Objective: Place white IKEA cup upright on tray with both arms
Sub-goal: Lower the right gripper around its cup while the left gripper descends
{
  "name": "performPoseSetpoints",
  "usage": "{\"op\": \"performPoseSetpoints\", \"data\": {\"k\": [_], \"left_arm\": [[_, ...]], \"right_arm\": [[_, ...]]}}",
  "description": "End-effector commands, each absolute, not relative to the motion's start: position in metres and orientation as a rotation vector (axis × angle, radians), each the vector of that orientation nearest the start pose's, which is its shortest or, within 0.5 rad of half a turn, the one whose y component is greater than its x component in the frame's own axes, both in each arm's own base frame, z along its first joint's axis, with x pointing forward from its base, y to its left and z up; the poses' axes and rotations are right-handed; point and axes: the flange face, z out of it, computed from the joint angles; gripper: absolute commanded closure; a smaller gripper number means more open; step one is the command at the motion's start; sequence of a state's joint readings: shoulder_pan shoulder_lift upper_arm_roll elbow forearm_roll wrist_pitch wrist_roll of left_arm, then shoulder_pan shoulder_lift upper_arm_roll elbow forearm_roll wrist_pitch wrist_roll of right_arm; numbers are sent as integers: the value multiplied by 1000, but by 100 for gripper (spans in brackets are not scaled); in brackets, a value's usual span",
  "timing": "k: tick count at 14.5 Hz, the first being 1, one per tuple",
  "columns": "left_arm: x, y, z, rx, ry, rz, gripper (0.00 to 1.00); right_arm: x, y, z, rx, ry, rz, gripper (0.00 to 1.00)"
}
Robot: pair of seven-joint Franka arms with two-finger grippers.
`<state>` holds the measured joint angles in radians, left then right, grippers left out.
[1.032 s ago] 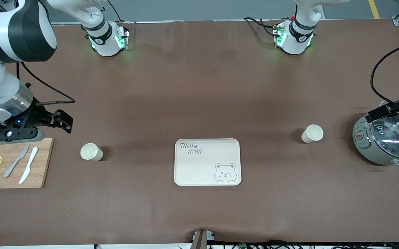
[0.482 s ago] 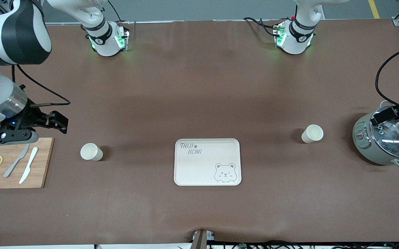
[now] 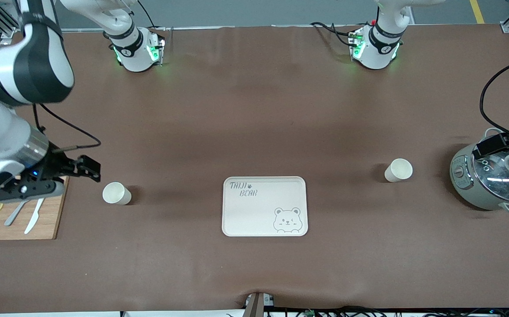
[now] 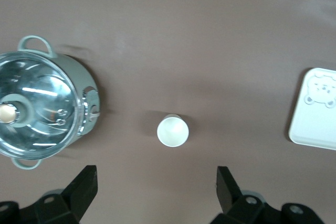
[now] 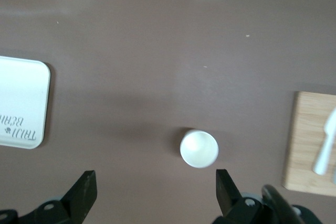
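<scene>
Two white cups stand upright on the brown table, mouths up. One cup (image 3: pixel 116 193) (image 5: pixel 199 148) is beside the wooden board, toward the right arm's end. The other cup (image 3: pixel 398 170) (image 4: pixel 172 130) is near the cooker, toward the left arm's end. The cream tray (image 3: pixel 265 207) with the bear drawing lies between them, nothing on it. My right gripper (image 3: pixel 90 169) (image 5: pixel 155 190) hangs open over the table just by the first cup. My left gripper (image 4: pixel 156 187) hangs open high up by the cooker, with the second cup a little ahead of its fingers.
A wooden cutting board (image 3: pixel 18 211) with two knives and lemon slices lies at the right arm's end. A grey-green rice cooker (image 3: pixel 490 180) with a glass lid stands at the left arm's end. A black cable runs above it.
The right arm swung back slightly, then came down toward the cup beside the board. The left hand shifted only a little above the cooker. Cups and tray have not moved.
</scene>
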<state>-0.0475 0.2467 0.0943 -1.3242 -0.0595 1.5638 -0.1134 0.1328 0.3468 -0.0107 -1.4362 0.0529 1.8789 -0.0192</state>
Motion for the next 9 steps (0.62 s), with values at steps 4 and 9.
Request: {"op": "performPoseSetpoints", "data": {"k": [4,9], "left_arm": [[648,3,523,-3196,-102,191,0],[653,2,447,-3201,-116,381,0]], "right_arm": [[703,85,418,-3127,-315,-104,0],[706,73,389,-3140,-408,-36,0]]}}
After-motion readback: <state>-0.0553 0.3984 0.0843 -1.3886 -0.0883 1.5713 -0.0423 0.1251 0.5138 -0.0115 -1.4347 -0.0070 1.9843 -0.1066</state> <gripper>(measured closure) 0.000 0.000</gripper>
